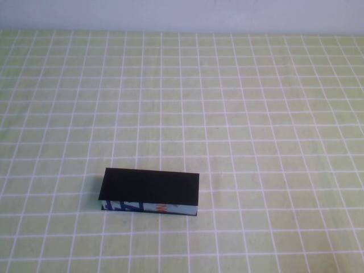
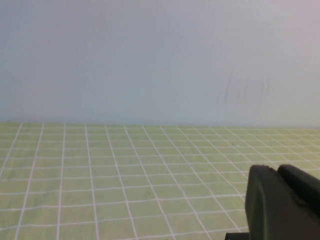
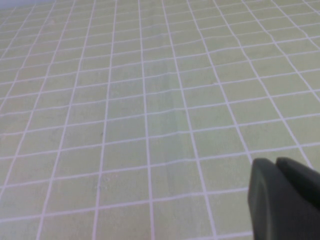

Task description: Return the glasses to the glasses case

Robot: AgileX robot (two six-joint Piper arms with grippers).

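- Black on top and closed, the glasses case lies flat on the surface in the high view, toward the robot's side and a little to the robot's left of the middle.
- We see its lid down over the box, and its front edge, facing the robot, printed in blue, white and orange.
- The surface is a light green cloth ruled with a white grid, and it runs back to a pale wall at the far edge.
- We find the glasses in none of the three views; with the lid shut, we cannot tell whether they are inside the case.
- Neither arm shows in the high view.
- The left tool appears only in the left wrist view, as a dark, rounded mass at one corner, held above the green cloth and facing the wall; its fingers are shut.
- The right tool appears only in the right wrist view, again as a dark, rounded mass at one corner, held over bare grid cloth; here too the fingers are shut.
- The left wrist view shows just a bit of the case at its bottom edge; both tools are away from it.
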